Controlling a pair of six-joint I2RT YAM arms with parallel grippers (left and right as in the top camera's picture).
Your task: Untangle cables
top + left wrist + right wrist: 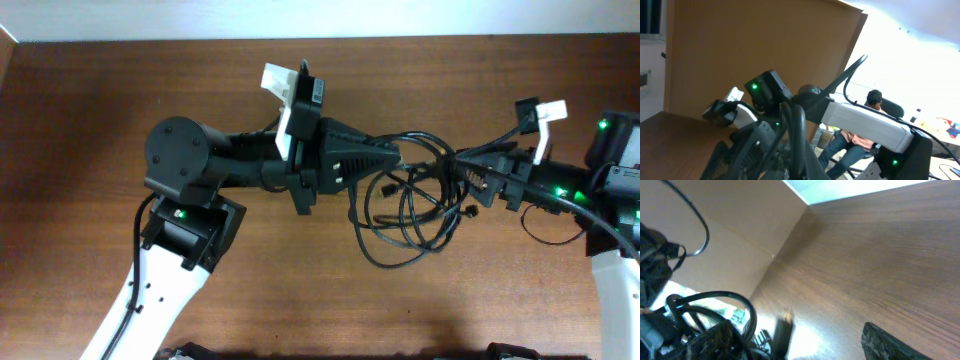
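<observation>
cables [410, 215] thin, floppy, light, snaggy; left gripper [393, 155] clamped on strand at tangle's left; right gripper [468, 178] spread wide, seemingly empty; best grabbed at loose near side

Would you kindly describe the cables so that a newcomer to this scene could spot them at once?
Above the brown table, look right of centre, where the two arms meet. Between the left gripper and the right gripper are the cables: thin black cords in loose loops with small plug ends, piled on one another, whereas each arm's own wire is a single strand.
</observation>
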